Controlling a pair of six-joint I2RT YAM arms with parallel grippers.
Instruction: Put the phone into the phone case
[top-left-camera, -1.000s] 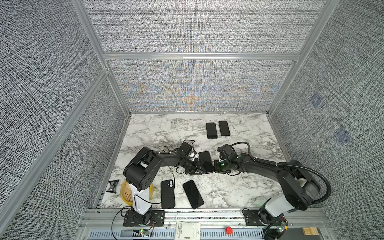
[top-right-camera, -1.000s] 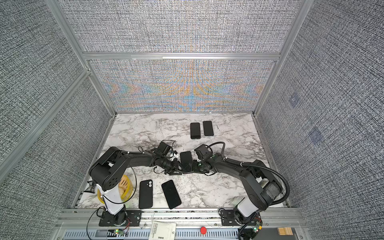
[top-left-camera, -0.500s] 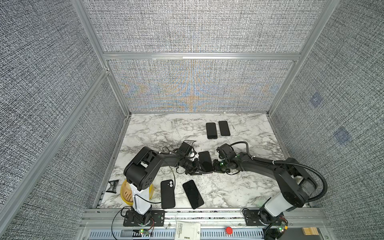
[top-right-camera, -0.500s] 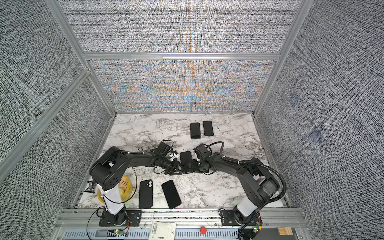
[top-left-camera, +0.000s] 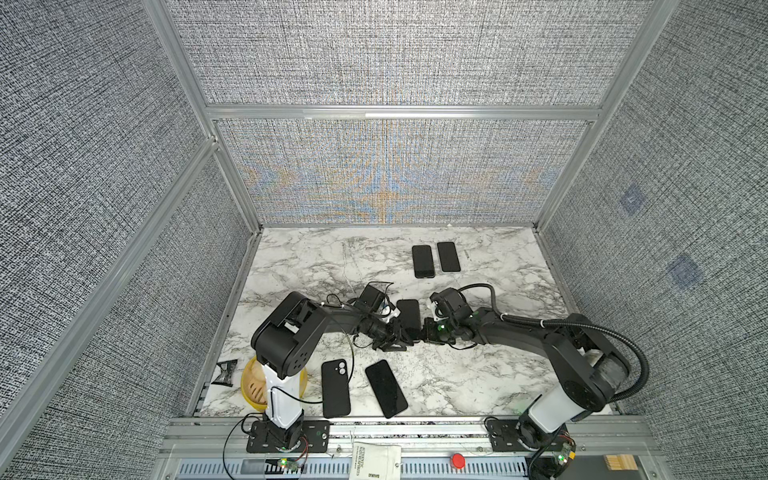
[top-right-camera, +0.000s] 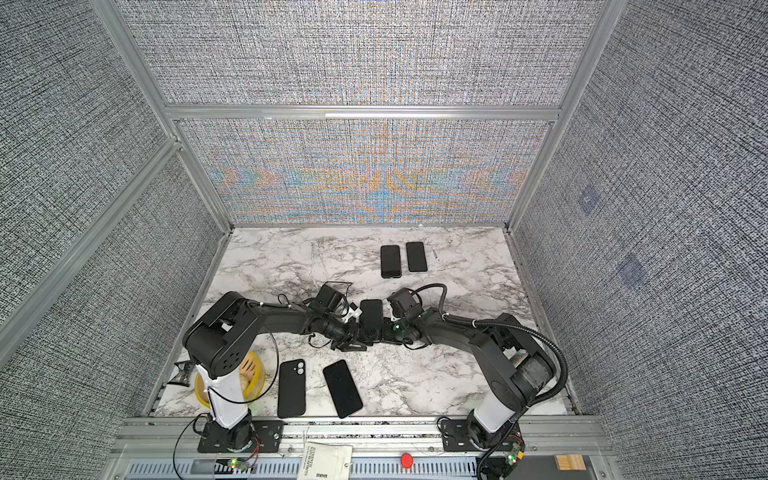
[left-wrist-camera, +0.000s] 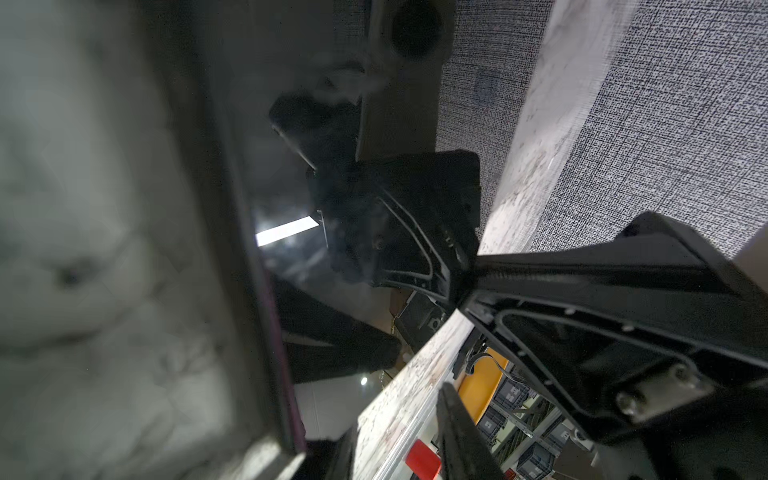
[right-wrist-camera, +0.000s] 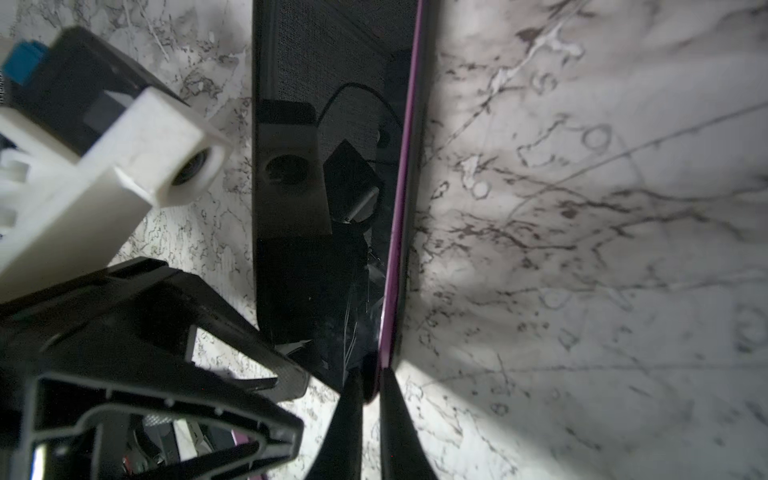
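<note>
A black-screened phone (top-left-camera: 409, 316) (top-right-camera: 371, 313) lies on the marble table between my two grippers. In the right wrist view a purple strip (right-wrist-camera: 401, 208) runs along one long side of the phone (right-wrist-camera: 316, 249), with a black rim outside it that looks like the phone case (right-wrist-camera: 420, 166). My right gripper (right-wrist-camera: 370, 374) (top-left-camera: 423, 333) is shut on the near corner of that edge. At the other near corner my left gripper (left-wrist-camera: 395, 415) (top-left-camera: 395, 337) stands beside the phone's purple edge (left-wrist-camera: 276, 332), jaws apart with only table showing between them.
Two dark phones (top-left-camera: 423, 261) (top-left-camera: 448, 256) lie side by side at the back. Near the front edge lie a black phone, back up with two lenses (top-left-camera: 336, 388), and a slanted screen-up one (top-left-camera: 385, 388). A yellow bowl (top-left-camera: 253, 386) sits by the left arm's base.
The right gripper's jaws have narrowed onto the phone's corner and the right arm's elbow has shifted slightly. The phone and the left arm have hardly moved.
</note>
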